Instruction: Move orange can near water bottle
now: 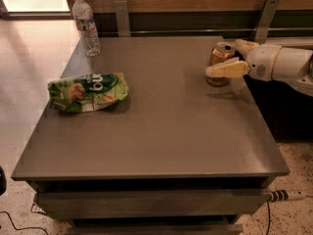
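Observation:
The orange can stands upright on the grey table, near its right edge towards the back. My gripper comes in from the right, open, with its jaws astride the can. One cream finger crosses the can's front and the other finger lies behind it. The water bottle, clear with a white cap, stands upright at the table's far left corner, far from the can.
A green snack bag lies on the left side of the table, in front of the bottle. Two metal brackets rise along the wooden back wall. A cable hangs off at the lower right of the table.

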Controlling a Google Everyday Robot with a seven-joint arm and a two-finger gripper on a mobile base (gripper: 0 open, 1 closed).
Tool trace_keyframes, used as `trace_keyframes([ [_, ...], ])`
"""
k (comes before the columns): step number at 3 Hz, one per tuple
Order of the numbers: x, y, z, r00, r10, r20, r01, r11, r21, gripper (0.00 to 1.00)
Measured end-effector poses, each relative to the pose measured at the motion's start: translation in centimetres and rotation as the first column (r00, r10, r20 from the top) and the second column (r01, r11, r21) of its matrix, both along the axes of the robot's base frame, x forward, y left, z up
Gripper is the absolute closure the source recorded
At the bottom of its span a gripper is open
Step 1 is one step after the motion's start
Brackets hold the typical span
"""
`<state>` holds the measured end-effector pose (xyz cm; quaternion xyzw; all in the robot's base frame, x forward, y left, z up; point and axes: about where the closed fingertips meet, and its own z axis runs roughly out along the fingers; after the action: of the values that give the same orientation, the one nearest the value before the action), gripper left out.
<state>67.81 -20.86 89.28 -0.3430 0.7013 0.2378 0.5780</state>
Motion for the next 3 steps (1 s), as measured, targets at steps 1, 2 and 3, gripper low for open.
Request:
trace_keyframes([
  [1, -0.03, 0.34, 0.06, 1.0000, 0.008, 0.000, -0.008, 1.000, -0.002, 0.37],
  [2, 0.02, 0.60, 0.03, 0.9999, 0.012, 0.000, -0.012, 1.000, -0.001, 0.61],
  [3, 0.08, 0.99, -0.01, 0.9998, 0.018, -0.001, -0.018, 1.000, 0.000, 0.90],
])
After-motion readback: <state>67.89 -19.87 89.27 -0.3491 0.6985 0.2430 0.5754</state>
